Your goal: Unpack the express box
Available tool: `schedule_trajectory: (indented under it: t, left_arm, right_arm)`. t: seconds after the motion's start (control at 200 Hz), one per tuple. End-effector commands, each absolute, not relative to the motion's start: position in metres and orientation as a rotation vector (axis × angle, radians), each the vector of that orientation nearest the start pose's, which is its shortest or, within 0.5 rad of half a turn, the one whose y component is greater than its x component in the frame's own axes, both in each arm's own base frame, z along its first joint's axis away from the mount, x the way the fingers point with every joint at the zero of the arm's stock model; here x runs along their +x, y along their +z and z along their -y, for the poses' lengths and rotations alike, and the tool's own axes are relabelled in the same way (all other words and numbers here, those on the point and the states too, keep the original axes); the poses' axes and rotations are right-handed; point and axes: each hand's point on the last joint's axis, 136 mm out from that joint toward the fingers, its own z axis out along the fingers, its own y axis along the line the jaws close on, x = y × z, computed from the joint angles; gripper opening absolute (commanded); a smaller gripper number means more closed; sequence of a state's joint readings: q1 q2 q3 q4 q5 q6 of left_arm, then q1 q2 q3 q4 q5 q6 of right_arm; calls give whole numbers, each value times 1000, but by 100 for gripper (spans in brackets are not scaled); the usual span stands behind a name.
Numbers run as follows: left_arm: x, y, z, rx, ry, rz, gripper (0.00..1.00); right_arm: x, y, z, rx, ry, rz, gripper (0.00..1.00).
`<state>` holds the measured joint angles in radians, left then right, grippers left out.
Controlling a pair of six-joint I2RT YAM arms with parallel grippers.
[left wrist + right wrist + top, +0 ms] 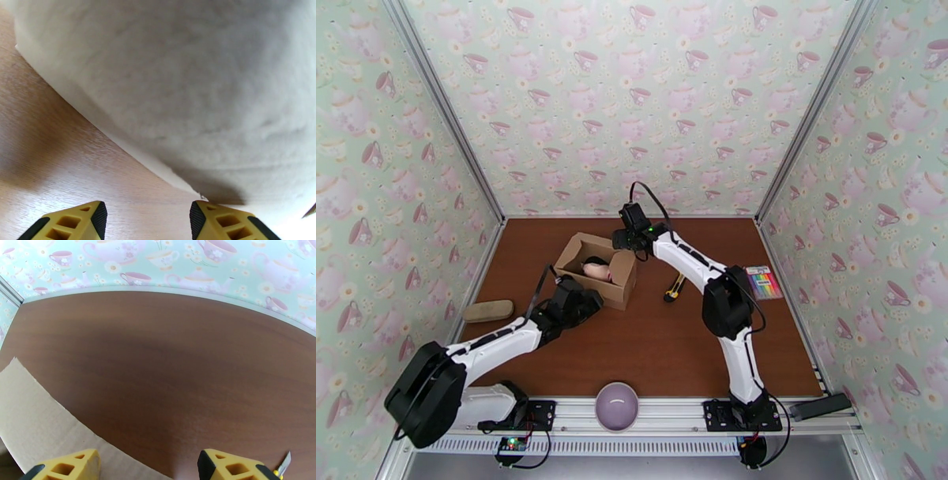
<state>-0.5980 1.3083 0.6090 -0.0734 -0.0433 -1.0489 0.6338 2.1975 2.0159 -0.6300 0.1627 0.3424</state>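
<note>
Overhead, the express box [620,293] sits on the table [671,347], flaps open, a pink item [598,271] inside. Your left gripper [587,298] is at its near wall and your right gripper [626,238] at its far corner.

Left wrist: fingers [81,221] spread, empty, box wall close ahead.

Right wrist: fingers [233,467] spread, empty, beside a flap [35,417].

You're at the emptying step, I judge; next, reach inside for that item.

Teacup-papered walls [632,95]; seemingly wooden brown table [648,347].
</note>
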Motion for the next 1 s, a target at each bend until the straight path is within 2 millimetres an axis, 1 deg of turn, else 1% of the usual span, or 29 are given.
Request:
schedule_trajectory:
  t: [0.0,0.075,0.145,0.255,0.376,0.521,0.576,0.731,0.891,0.997]
  left_arm:
    - [309,98,204,-552,-751,-2364,62]
    - [312,99,209,-541,-749,-2365,62]
    - [315,101,214,-528,-755,-2362,62]
    - [315,104,219,-512,-762,-2359,62]
    - [311,109,222,-496,-770,-2359,62]
    - [301,118,226,-430,-752,-2367,62]
    - [294,121,228,-404,-732,-2376,62]
    - [277,133,236,-343,-732,-2374,62]
    - [261,144,235,-300,-708,-2377,62]
    - [253,160,232,-265,-690,-2352,62]
  right_arm:
    - [490,158,-355,-367,347,-2389,70]
    - [494,160,-357,-377,348,-2382,70]
    - [499,166,-357,-376,352,-2365,71]
    - [506,181,-357,-376,367,-2332,71]
    - [506,199,-354,-378,370,-2301,71]
    - [500,225,-351,-382,385,-2267,76]
    - [496,231,-349,-381,392,-2266,77]
    - [487,243,-333,-351,321,-2261,77]
    - [475,256,-322,-327,297,-2238,77]
    - [469,263,-313,-307,267,-2226,78]
